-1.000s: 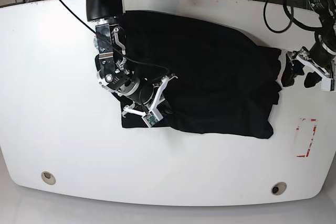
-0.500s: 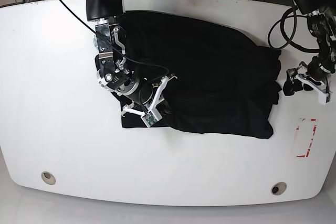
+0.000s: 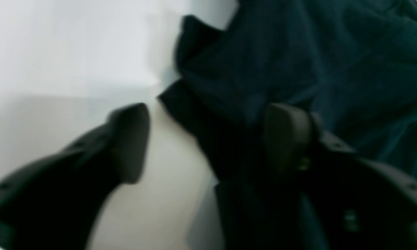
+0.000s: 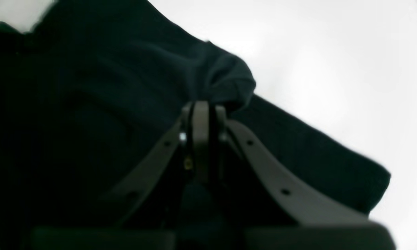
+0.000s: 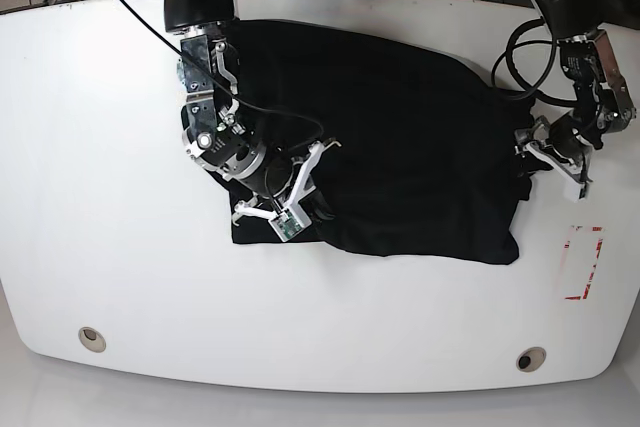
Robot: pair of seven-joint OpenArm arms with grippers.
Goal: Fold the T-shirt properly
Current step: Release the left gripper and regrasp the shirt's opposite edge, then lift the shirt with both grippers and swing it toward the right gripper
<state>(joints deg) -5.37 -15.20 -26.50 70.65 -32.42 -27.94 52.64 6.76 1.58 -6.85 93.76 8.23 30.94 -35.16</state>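
While we view all cameras:
Right gripper (image 4: 201, 114): clenched on a T-shirt (image 5: 400, 137) fold.
Left gripper (image 3: 208, 139): released, fingers straddling the shirt's edge.

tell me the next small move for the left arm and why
Probably close the left gripper on the T-shirt edge: its jaws stand apart, one over bare table, one over cloth, with the hem between them. The right gripper is shut on a fold.

T-shirt (image 5: 400, 137): plain black, no print or tag I can read
table (image 5: 90, 197): red marking (image 5: 583, 262) near the edge, no legible text
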